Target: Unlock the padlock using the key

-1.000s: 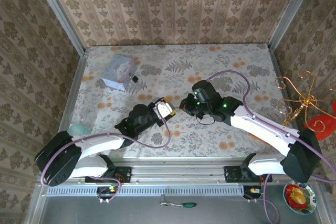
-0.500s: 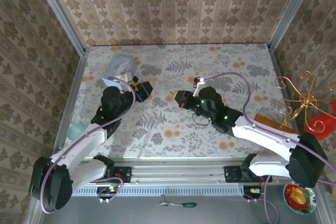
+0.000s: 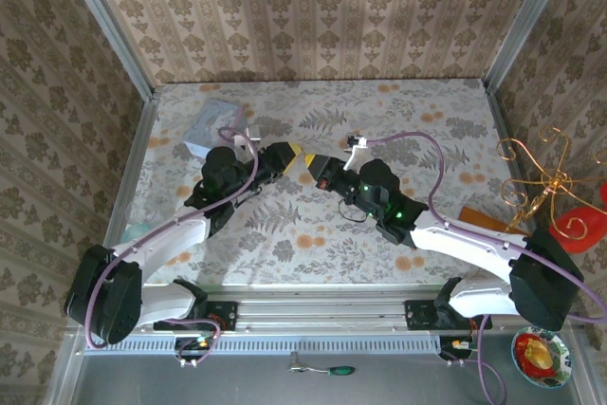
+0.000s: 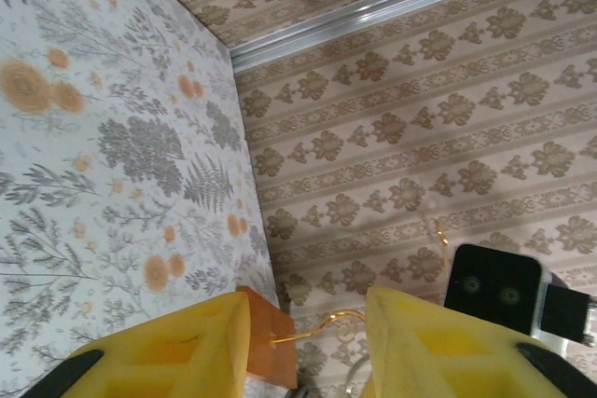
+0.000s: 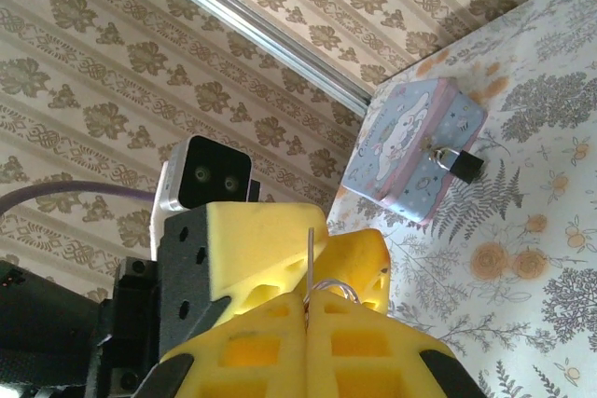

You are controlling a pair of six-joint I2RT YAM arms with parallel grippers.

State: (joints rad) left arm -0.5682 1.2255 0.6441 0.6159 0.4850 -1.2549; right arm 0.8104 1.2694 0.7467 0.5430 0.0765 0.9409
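I'm watching my left gripper (image 3: 287,155) swinging away from the tin (image 3: 211,119) at the upper left of the overhead frame and into the centre, where it is now sitting almost tip to tip with the right gripper (image 3: 314,165), which has been creeping up and left to meet it. In its own wrist view the left jaws are standing partly apart with nothing between them. I'm reading this as a handover or re-grip of the key, not yet an approach to the lock. The right wrist view is giving me what the overhead cannot: the key (image 5: 310,263) is standing upright, pinched between the right gripper's closed fingers at lower centre; the padlock (image 5: 462,166) is hanging on the tin's clasp, right of centre, well apart from both grippers.
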